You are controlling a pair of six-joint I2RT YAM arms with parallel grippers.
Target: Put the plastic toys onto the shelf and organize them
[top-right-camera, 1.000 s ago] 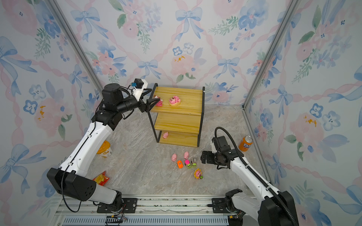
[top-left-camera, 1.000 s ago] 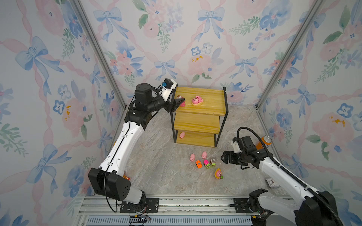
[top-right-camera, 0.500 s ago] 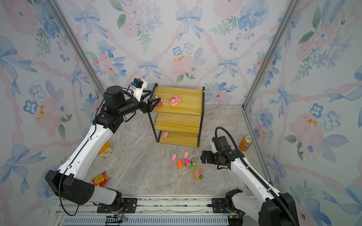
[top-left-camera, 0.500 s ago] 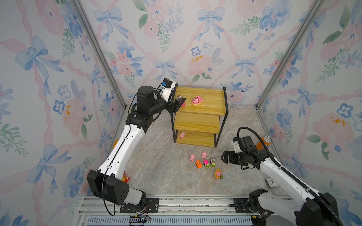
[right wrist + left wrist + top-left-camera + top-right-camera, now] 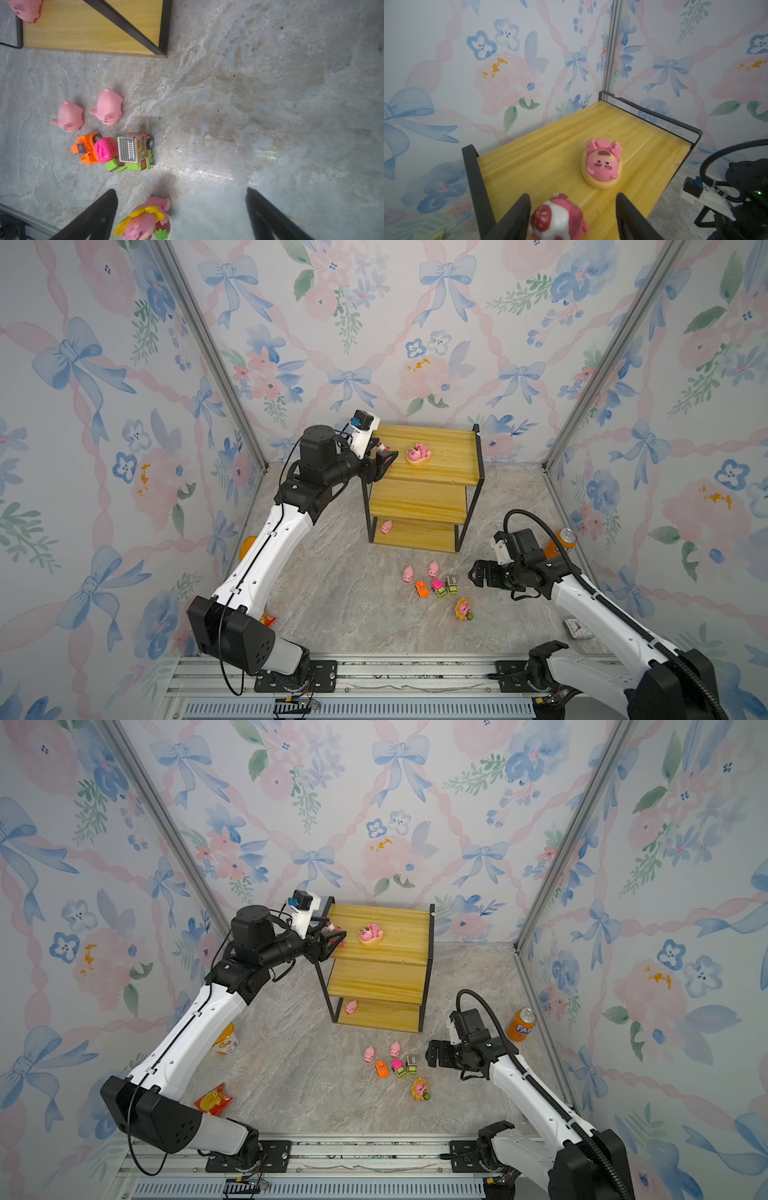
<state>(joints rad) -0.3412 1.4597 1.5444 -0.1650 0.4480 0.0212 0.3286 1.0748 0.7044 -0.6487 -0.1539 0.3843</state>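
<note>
The shelf (image 5: 432,477) stands at the back. On its top board lies a pink bear on a yellow base (image 5: 602,166). My left gripper (image 5: 572,197) is open at that board's left end, around a pink bear with a white and red top (image 5: 558,216). The bear touches one finger and a gap shows to the other. A pale pig (image 5: 386,526) sits on the bottom board. On the floor are two pigs (image 5: 108,108), three mini cars (image 5: 112,150) and a bear with yellow petals (image 5: 145,220). My right gripper (image 5: 180,190) hovers open behind and to the right of that bear.
An orange soda can (image 5: 521,1025) stands by the right wall behind the right arm. An orange-lidded tub (image 5: 224,1042) and a red snack bag (image 5: 212,1099) lie under the left arm. A small clock (image 5: 577,628) lies at the front right.
The left arm has shifted slightly toward the shelf and its jaws have narrowed around the bear. The right arm has stayed where it was.
</note>
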